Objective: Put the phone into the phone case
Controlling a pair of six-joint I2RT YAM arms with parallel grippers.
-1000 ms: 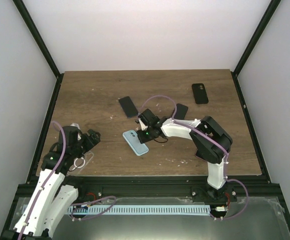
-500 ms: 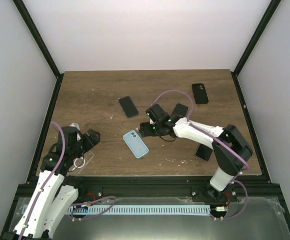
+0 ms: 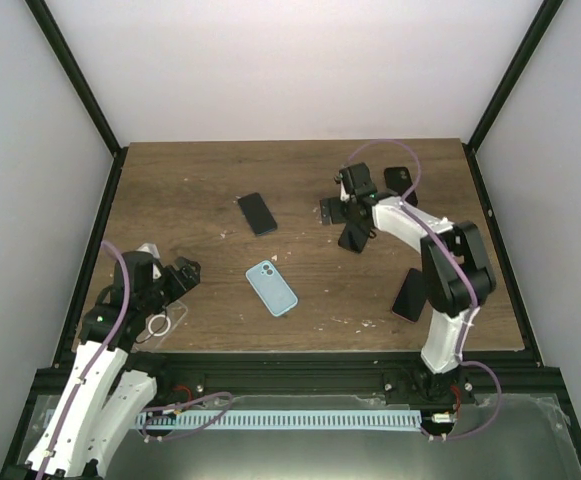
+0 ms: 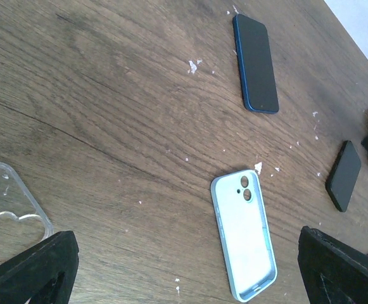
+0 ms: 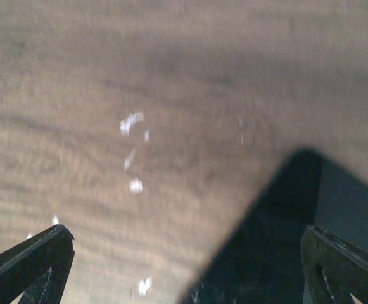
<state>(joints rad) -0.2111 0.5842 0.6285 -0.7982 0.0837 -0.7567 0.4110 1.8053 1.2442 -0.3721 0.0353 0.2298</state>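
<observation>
The light blue phone case [image 3: 271, 287] lies open side up in the middle of the table, also seen in the left wrist view [image 4: 244, 233]. A dark blue phone [image 3: 257, 213] [image 4: 255, 62] lies behind it. A black phone [image 3: 355, 237] lies at mid right, and my right gripper [image 3: 338, 212] hovers open just behind it. The right wrist view is blurred, with that phone's dark corner [image 5: 285, 247] low between the spread jaws of the right gripper [image 5: 187, 266]. My left gripper [image 3: 175, 275] [image 4: 187, 272] stands open at the near left, holding nothing.
A clear case [image 3: 160, 325] [image 4: 9, 215] lies beside the left gripper. Another black phone [image 3: 401, 186] sits at the back right. A dark phone with a pink edge [image 3: 408, 295] lies by the right arm's elbow. White specks dot the wooden table [image 3: 190, 180].
My right gripper opened, moved away from the light blue case and swung back and to the right, over the black phone. The case stays put. The left arm has barely moved.
</observation>
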